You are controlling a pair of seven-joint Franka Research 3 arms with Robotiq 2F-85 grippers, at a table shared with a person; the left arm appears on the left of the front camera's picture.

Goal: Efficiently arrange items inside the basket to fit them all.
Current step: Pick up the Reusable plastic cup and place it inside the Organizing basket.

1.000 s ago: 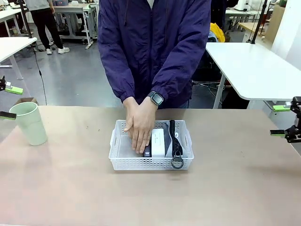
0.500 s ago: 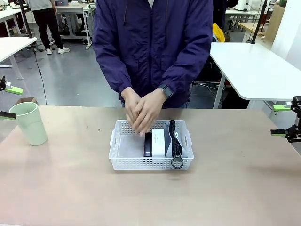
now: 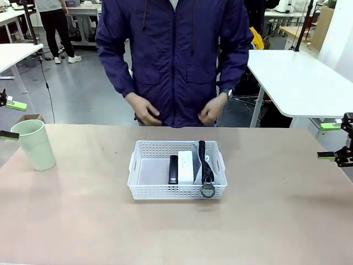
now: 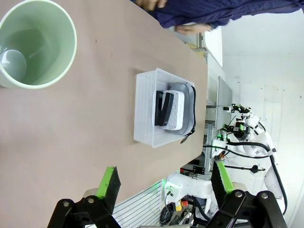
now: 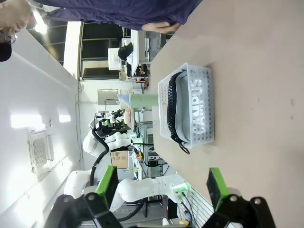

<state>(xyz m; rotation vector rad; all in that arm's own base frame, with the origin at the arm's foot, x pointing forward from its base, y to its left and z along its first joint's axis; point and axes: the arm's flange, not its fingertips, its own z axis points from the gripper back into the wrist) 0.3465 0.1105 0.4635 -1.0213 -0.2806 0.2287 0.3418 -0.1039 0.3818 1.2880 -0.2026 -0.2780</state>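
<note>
The basket (image 3: pixel 176 192) sits mid-desk (image 3: pixel 176 234). Inside it the stapler (image 3: pixel 174 169) lies near the middle, the clock (image 3: pixel 186 167) touches its right side, and the pouch (image 3: pixel 216 175) fills the right end, its ring at the front wall. The cup (image 3: pixel 34 144) stands upright well left of the basket, just beside the left claw (image 3: pixel 12 120), which is spread wide and empty. The right claw (image 3: pixel 328 141) hangs well right of the basket, equally wide, holding nothing. The person's hands (image 3: pixel 144 113) are raised beyond the basket.

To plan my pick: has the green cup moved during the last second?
No. The pale green cup stands where it was, equally far left of the basket.
</note>
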